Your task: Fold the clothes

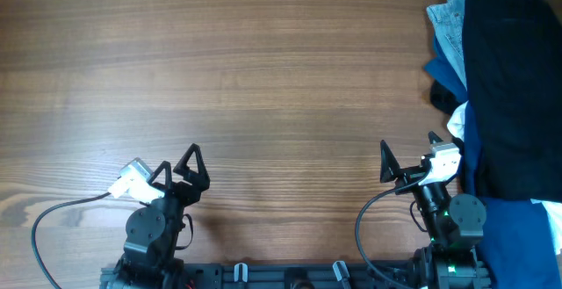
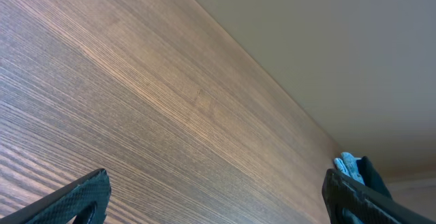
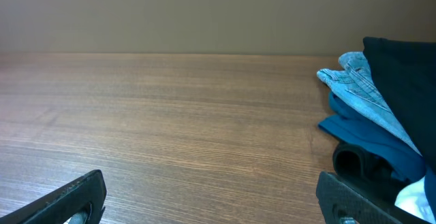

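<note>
The large black garment of soft matte fabric (image 1: 514, 87) runs out of the overhead picture at the top and right edges, so I cannot see its full shape. It covers most of the light blue denim jeans (image 1: 448, 21) and the dark blue fabric (image 1: 446, 76); only their left borders and the lower part of the dark blue fabric show. A small white patch (image 1: 457, 120) at its edge is too small to identify. In the wrist views my left gripper (image 2: 214, 190) and right gripper (image 3: 211, 190) show only fingertips, cut by the bottom edge.

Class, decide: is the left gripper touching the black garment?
Apart. The overhead view shows the left gripper at the near left and the black garment at the right edge, with table between them.
</note>
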Motion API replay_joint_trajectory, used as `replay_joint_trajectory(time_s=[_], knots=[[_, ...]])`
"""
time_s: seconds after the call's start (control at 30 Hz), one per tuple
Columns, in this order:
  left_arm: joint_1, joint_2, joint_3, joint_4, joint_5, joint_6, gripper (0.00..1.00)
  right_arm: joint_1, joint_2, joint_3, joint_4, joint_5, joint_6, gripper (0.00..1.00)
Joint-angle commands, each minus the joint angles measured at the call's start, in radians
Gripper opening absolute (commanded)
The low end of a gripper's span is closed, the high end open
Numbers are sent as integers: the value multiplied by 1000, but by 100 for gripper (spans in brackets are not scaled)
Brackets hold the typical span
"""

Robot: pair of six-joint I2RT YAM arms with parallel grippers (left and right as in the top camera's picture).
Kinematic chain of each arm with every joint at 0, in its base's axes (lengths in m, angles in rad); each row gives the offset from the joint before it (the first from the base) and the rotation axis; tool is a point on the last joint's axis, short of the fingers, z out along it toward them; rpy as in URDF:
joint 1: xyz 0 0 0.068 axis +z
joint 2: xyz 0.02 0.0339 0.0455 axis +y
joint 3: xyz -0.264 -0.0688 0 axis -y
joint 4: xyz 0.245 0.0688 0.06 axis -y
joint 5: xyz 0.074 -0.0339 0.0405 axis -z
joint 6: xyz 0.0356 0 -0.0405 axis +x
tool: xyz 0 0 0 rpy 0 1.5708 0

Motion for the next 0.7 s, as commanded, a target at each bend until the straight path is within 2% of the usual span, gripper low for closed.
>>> replay_joint_trajectory(time_s=[0.0,0.1,0.3,0.47,0.67], knots=[[-5,-6,-5,3,-6,-2,100,6,-1,-2,2,-12,10,100],[-5,-6,-5,8,-48,-2,100,6,-1,-2,2,-12,10,100],[-5,-6,-5,15,-271,2,100,6,-1,-2,2,-12,10,100],[-5,-6,-4,79,-262,3,100,6,-1,-2,2,-12,10,100],[-5,5,27,135,-225,243,100,6,-1,-2,2,-12,9,100]])
